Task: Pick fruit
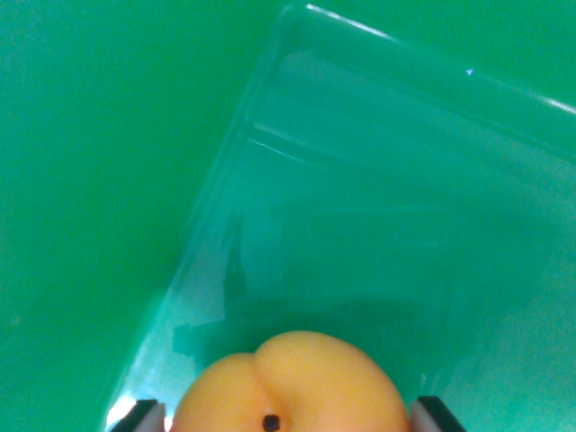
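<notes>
An orange-yellow fruit [292,385], peach-like with a cleft and a dark stem spot, fills the bottom centre of the wrist view. My gripper [290,416] is shut on it, one fingertip [144,416] showing at its left and the other at its right. Fruit and gripper hang over a clear plastic container [270,67] whose inside is bare where it shows. The lower part of the fruit is cut off by the frame's edge.
The clear container lies at an angle on a green surface [90,180]. Its rim runs from the top centre down to the bottom left and across to the upper right. Green surface fills the wrist view's left side.
</notes>
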Controlling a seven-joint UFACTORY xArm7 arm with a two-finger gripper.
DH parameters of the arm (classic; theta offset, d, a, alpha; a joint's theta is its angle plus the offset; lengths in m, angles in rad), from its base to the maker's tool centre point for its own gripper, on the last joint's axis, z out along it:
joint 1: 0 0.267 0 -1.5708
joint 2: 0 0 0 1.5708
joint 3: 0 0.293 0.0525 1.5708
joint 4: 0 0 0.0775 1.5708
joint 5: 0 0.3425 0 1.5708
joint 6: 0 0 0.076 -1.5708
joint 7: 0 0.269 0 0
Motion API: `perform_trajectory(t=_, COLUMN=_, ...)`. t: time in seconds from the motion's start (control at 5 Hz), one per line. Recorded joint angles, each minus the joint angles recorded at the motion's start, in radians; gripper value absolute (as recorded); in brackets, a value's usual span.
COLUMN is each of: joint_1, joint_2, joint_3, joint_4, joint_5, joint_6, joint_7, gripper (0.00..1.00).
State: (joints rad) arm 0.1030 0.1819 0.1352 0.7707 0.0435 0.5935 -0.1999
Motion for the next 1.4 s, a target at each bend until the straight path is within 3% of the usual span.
perform_trajectory(t=0.6, joint_1=-0.0003, joint_2=-0.006, joint_3=0.0, joint_4=0.012, joint_5=0.0004, joint_6=0.018, joint_7=0.0, gripper=1.0)
perform_trajectory(t=1.2, joint_1=-0.0011, joint_2=-0.024, joint_3=-0.001, joint_4=0.044, joint_5=0.0017, joint_6=0.068, joint_7=0.001, gripper=1.0)
perform_trajectory(t=1.4, joint_1=-0.0011, joint_2=-0.024, joint_3=-0.001, joint_4=0.044, joint_5=0.0017, joint_6=0.068, joint_7=0.001, gripper=1.0)
